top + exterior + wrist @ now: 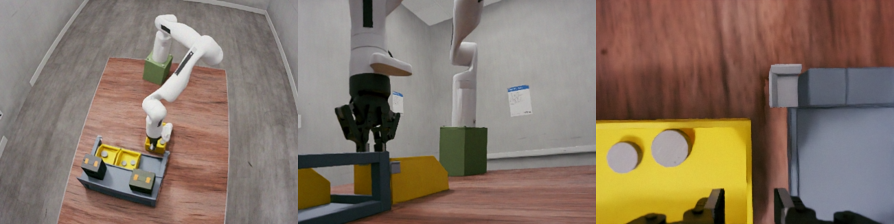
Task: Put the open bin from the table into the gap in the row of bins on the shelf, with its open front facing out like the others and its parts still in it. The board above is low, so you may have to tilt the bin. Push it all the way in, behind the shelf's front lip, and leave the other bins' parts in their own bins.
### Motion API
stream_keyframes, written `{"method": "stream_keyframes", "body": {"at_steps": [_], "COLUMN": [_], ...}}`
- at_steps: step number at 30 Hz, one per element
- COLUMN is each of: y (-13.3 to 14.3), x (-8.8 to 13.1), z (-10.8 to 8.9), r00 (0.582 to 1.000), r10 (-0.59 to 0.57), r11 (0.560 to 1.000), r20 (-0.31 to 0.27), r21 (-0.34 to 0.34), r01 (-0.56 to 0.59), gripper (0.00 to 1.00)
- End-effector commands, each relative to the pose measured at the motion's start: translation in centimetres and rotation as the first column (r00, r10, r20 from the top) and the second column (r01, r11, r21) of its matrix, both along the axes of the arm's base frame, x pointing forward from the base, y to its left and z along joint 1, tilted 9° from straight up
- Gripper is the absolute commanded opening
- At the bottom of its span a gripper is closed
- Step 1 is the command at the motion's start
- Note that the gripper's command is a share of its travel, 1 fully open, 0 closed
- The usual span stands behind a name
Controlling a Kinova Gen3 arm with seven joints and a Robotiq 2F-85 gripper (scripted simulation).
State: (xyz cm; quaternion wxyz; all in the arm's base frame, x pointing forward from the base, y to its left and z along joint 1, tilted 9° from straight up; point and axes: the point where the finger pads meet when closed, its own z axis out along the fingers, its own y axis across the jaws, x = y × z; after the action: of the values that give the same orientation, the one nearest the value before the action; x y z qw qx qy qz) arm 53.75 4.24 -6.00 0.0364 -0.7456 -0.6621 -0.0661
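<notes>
The open yellow bin (160,150) (418,175) (696,175) stands on the table beside the shelf (117,178) (339,158), its lower front facing the arm's base. Two grey round parts (670,148) (622,157) lie in it. My gripper (152,147) (371,148) (749,204) is partly open, pointing down at the bin's shelf-side wall. In the wrist view this wall lies between the two fingertips, with space on both sides. The gap (150,165) is at the right end of the row, beside two yellow bins (108,151) (128,159) with grey parts.
Two dark boxes (93,166) (142,181) with orange latches stand on the shelf's upper board. A grey corner piece (395,167) (786,90) of the shelf sticks out close to the bin. The green base block (157,70) (463,151) is at the table's far end.
</notes>
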Motion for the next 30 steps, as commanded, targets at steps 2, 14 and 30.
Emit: {"method": "stream_keyframes", "body": {"at_steps": [2,14,30], "y": [-0.02,0.13,0.13], "x": [0.07,0.13,0.13], "z": [0.09,-0.89,-0.89], "r00": [1.000,1.000,1.000], "r10": [0.000,0.000,0.000], "r11": [1.000,1.000,1.000], "r20": [0.002,0.002,0.002], "r21": [0.000,0.000,0.000], "r01": [0.000,0.000,0.000], "gripper": [0.39,0.39,0.10]}}
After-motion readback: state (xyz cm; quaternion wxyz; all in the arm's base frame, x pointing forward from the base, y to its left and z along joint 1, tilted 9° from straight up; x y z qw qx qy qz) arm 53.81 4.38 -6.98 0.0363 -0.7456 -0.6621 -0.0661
